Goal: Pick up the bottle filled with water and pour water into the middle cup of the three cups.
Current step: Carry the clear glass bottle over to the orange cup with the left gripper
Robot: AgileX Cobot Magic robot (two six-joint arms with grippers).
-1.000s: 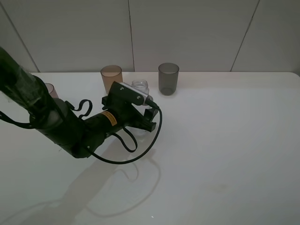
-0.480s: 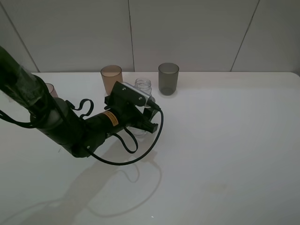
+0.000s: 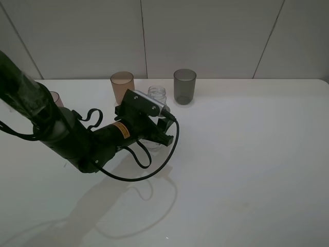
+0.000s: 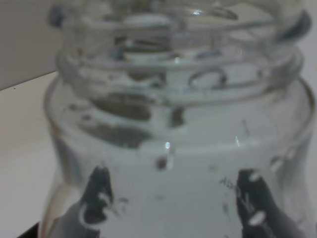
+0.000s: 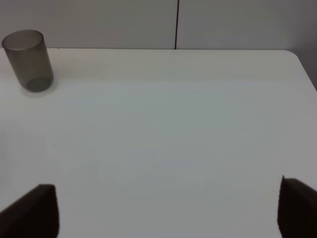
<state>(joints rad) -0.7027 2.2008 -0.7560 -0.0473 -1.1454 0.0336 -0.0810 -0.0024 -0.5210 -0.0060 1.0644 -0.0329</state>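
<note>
The left gripper [image 4: 171, 201] has just clamped on the clear bottle [image 3: 157, 94], so lifting toward the amber middle cup [image 3: 122, 85] can begin. The right gripper [image 5: 163, 206] stands apart.

We take this for a robotics lab or test bench rather than a lived-in room. A bare white table [image 3: 247, 170] stands against a wall [image 3: 205, 36] of large pale panels with thin dark seams. A black robot arm [image 3: 61, 134] with a loose looping cable [image 3: 177, 135] and a yellow label [image 3: 119, 129] reaches over it. Near the table's far edge stand an amber cup [image 3: 122, 85] and a grey cup [image 3: 184, 86], both plain plastic.
</note>
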